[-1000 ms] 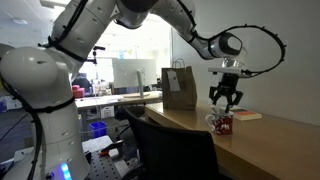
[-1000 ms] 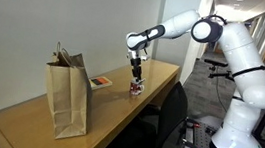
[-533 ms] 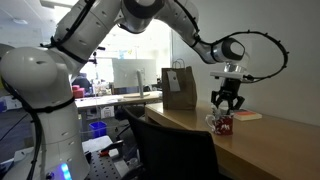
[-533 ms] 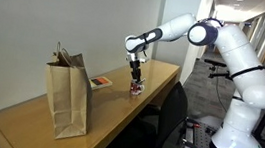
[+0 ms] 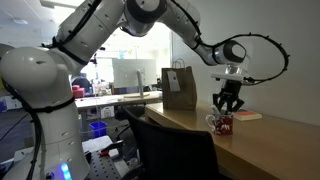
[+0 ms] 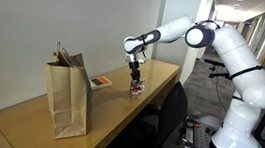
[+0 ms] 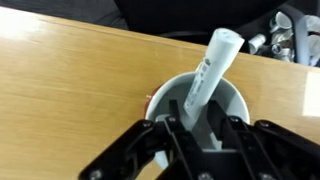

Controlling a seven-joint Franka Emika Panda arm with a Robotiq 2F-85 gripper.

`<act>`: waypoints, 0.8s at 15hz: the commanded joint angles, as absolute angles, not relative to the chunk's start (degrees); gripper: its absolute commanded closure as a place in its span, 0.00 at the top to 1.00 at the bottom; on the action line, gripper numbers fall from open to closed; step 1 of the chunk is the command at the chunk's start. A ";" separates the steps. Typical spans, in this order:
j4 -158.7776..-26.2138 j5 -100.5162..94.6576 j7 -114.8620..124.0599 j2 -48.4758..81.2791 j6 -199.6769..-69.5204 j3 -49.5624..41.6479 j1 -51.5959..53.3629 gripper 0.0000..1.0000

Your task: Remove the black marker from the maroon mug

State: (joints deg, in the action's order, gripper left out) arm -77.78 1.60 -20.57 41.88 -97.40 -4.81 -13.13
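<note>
Barely started here: the black marker (image 7: 212, 65) is leaning inside the maroon mug (image 7: 160, 97) on the desk (image 7: 70, 80); the pincer (image 7: 200, 128) is hovering over it, jaws spread and gripping nothing as far as I can tell; the grabbing and lifting are all left.

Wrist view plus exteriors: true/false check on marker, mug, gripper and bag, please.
1. The marker stands tilted inside the mug. True.
2. The gripper is shut on the marker. False: its fingers stand apart above the mug.
3. The mug sits on the wooden table. True.
4. The paper bag lies flat on its side. False: it stands upright.
</note>
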 commanded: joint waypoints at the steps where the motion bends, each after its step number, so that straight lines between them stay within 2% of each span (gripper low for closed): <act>1: -75.15 1.73 -18.49 43.15 -94.69 -4.08 -13.57 0.36; 2: -75.04 1.74 -18.32 43.23 -94.71 -4.06 -13.57 0.36; 3: -75.10 1.79 -18.02 43.20 -94.79 -4.05 -13.53 0.29; 4: -75.00 1.75 -17.88 43.24 -94.89 -4.06 -13.50 0.11; 7: -75.20 1.67 -17.77 42.92 -95.12 -4.01 -13.38 0.00; 8: -75.24 1.71 -17.80 42.79 -95.17 -3.96 -13.38 0.05; 12: -75.41 1.79 -17.79 42.07 -95.60 -3.84 -13.29 0.05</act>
